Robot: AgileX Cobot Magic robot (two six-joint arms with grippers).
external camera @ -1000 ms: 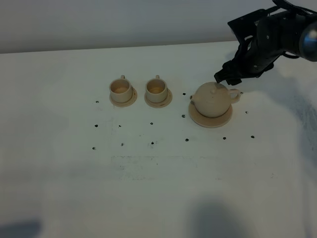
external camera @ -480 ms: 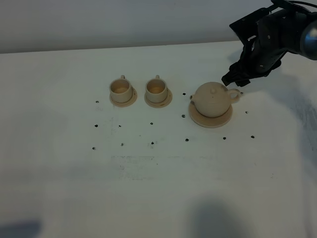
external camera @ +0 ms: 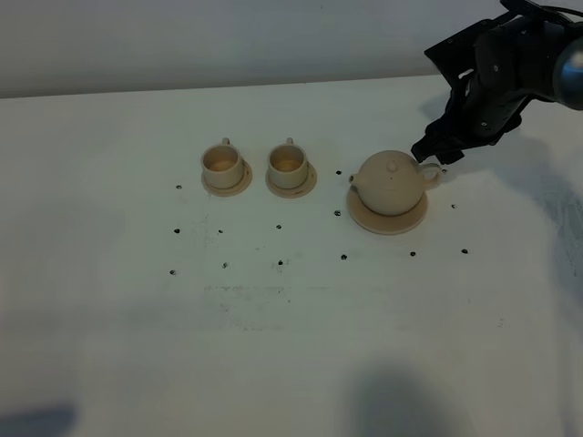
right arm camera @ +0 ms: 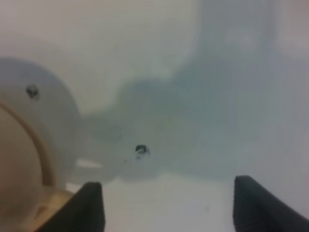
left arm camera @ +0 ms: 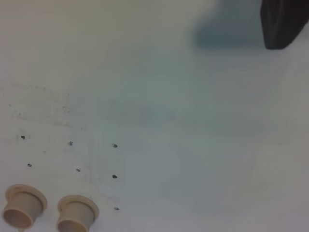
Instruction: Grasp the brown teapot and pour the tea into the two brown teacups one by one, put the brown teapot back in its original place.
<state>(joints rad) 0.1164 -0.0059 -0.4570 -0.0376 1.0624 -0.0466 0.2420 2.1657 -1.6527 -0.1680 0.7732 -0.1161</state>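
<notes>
The brown teapot point(external camera: 390, 181) stands on its wide round saucer point(external camera: 387, 225), the original place, right of centre, with its loop handle point(external camera: 433, 177) pointing right. Left of it the two brown teacups point(external camera: 221, 164) point(external camera: 287, 163) sit on small saucers; the left wrist view shows them too point(left arm camera: 24, 205) point(left arm camera: 77, 212). My right gripper point(external camera: 428, 151) hangs open just behind and above the handle, touching nothing. In the right wrist view its fingers point(right arm camera: 91, 205) stand wide apart over bare table, with the teapot point(right arm camera: 19, 159) beside them. One of my left gripper's fingers is in view.
The white table point(external camera: 291, 319) carries small dark dots point(external camera: 280, 263) around the cups and teapot. A pale wall runs along the far edge. A dark finger of my left gripper shows in a corner of the left wrist view.
My right gripper has drifted right, from above the teapot's lid to behind its handle, still open. The teapot and cups have not moved.
</notes>
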